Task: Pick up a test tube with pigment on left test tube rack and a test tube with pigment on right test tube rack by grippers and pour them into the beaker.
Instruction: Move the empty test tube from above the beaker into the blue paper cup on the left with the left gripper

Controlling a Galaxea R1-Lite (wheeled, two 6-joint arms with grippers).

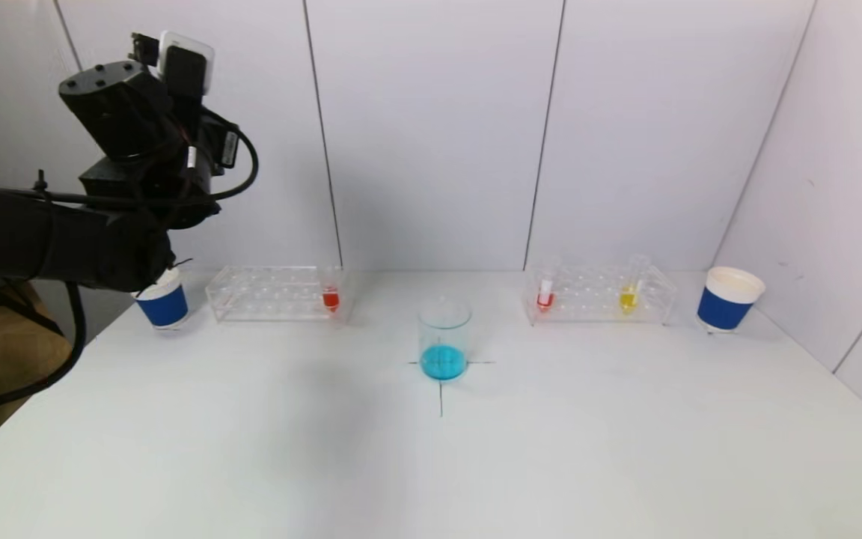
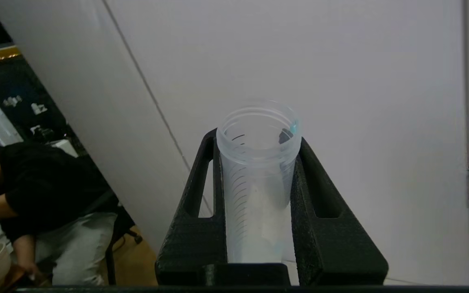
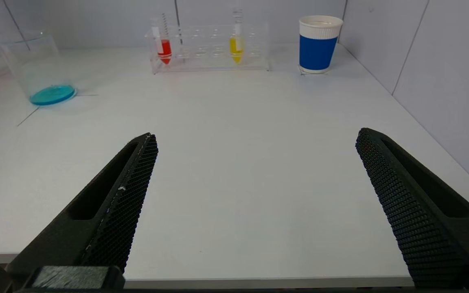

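My left gripper point(image 2: 257, 138) is shut on a clear graduated test tube point(image 2: 255, 187) that is empty apart from a blue trace at its rim. The left arm point(image 1: 139, 150) is raised at the far left, over the left cup. The beaker point(image 1: 444, 340) stands mid-table with blue liquid in it. The left rack point(image 1: 270, 293) holds a red tube point(image 1: 331, 298). The right rack point(image 1: 599, 296) holds a red tube point(image 1: 545, 294) and a yellow tube point(image 1: 628, 296). My right gripper point(image 3: 255, 136) is open and empty, low over the table's front edge.
A blue-and-white paper cup point(image 1: 163, 303) stands left of the left rack, partly behind my left arm. Another cup point(image 1: 728, 299) stands right of the right rack. White walls close the back and right sides. A person shows past the wall in the left wrist view point(image 2: 47, 195).
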